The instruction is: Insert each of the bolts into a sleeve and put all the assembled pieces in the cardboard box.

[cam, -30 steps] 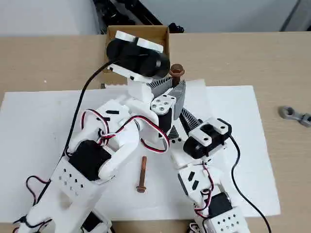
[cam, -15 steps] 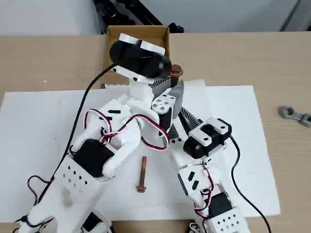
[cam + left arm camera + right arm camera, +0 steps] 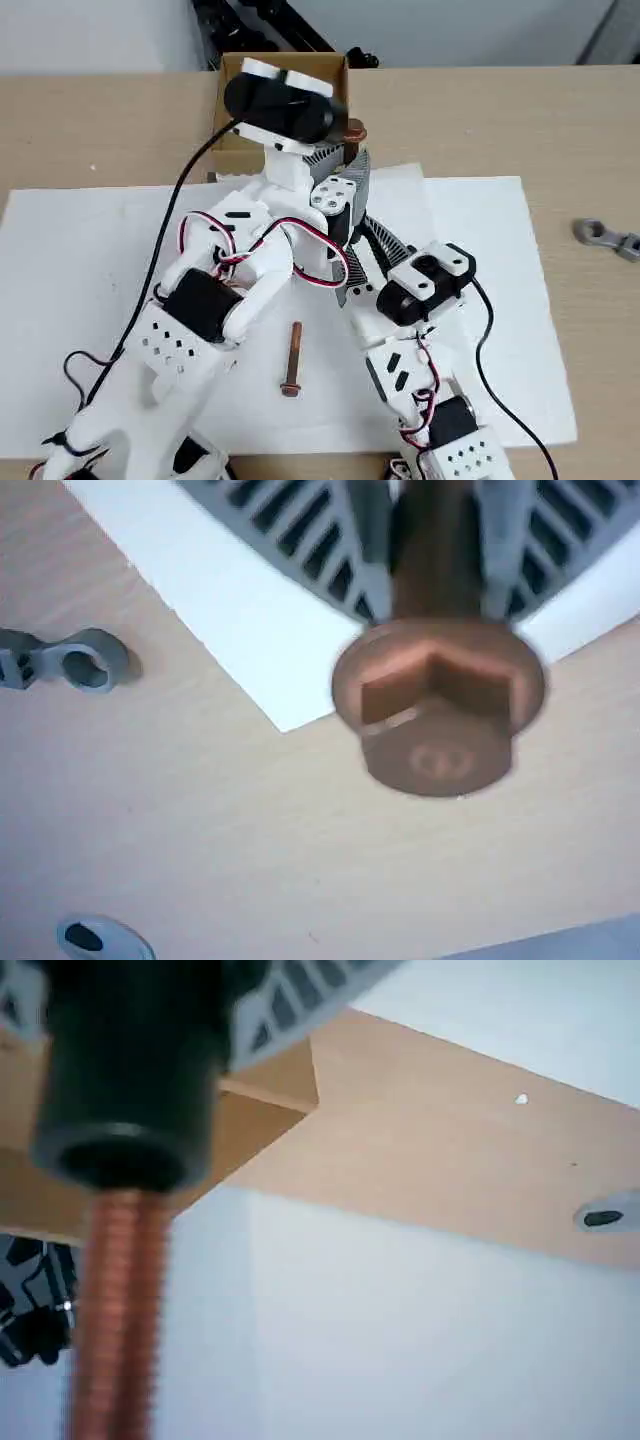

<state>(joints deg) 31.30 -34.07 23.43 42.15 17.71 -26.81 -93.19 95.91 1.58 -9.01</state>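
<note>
The left hand [image 3: 437, 540] is clamped on a copper bolt [image 3: 438, 705], its grey ribbed fingers [image 3: 300, 540] pinching the shank just behind the head. The right hand [image 3: 140, 1000] grips a black sleeve [image 3: 130, 1080] that sits on the same shank, and the bolt's thread comes out of the sleeve's far end. The head is a hex on a round flange with a faint stamped mark on its face, all a dull copper colour. The sleeve is plain, matte and round.

Seen from above, the two hands meet at about 12 o'clock on the white sheet [image 3: 80, 260]. The bolt head sits just beside the 3 o'clock wall of the cardboard box [image 3: 320, 62], near the corner closest to the arms. The left arm's black motor hangs over the box mouth and covers much of it. The wooden bench [image 3: 500, 120] stretches away from the box toward 3 o'clock, with a grey metal link [image 3: 605, 235] lying near that edge.

The held bolt has its head at the 12 o'clock end. I cannot tell how steeply it tilts.

A loose bolt [image 3: 292, 358] lies flat on the sheet between the two arms, its long axis running 12 to 6 with the head at 6.
</note>
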